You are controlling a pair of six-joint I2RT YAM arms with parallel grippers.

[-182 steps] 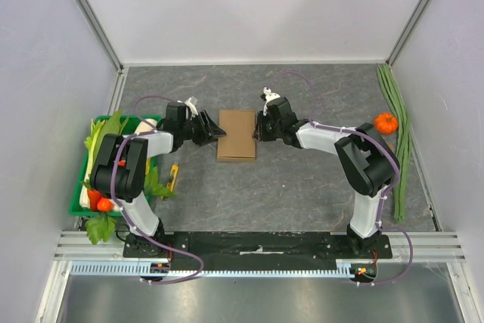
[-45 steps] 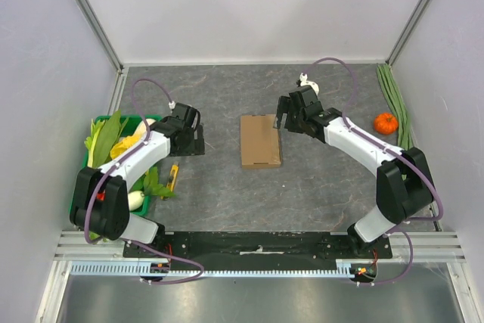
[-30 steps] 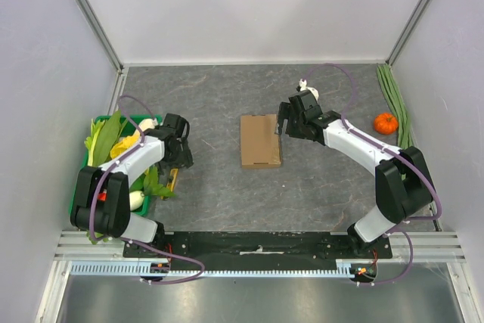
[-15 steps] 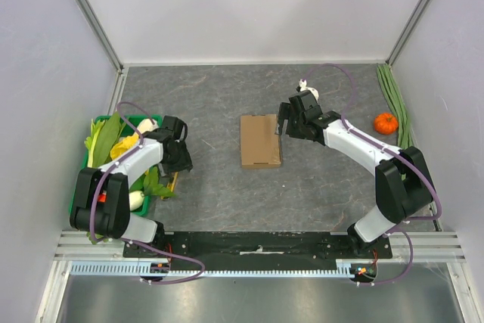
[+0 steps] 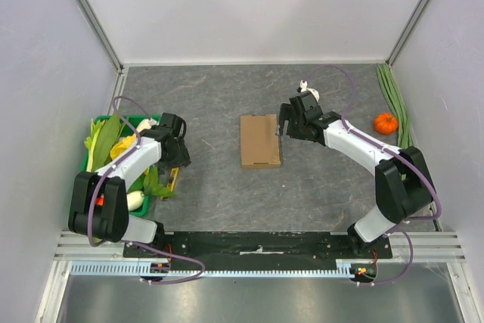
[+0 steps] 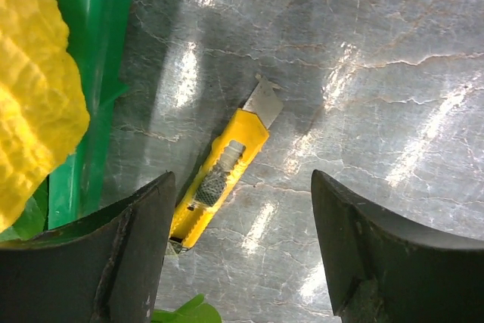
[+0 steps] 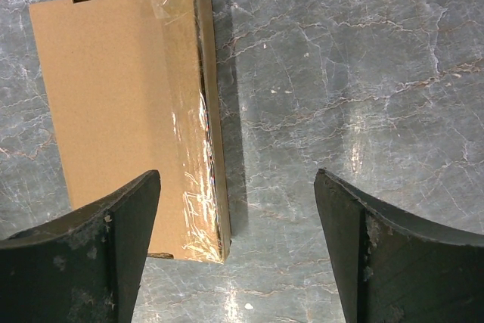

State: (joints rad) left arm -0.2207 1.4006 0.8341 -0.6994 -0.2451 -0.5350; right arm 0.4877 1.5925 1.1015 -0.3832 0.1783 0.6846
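We are recording the left gripper [image 6: 240, 187] hanging over a yellow utility knife [image 6: 219, 175], its jaws standing wide open and gripping nothing. The knife is lying flat on the tabletop [image 5: 302, 187] near the left edge, blade out and pointing away from the near edge. It is sitting just beside the wall of a green crate [image 6: 94, 51], which is holding a yellow vegetable [image 6: 30, 96].

We are noting the right gripper [image 7: 236, 175] poised at the right-hand long side of a cardboard box [image 7: 121, 111], jaws spread wide and holding nothing. One finger is showing over the box top, the other over bare tabletop. We cannot tell whether either is touching.

The box is lying flat about midway between the left and right edges.
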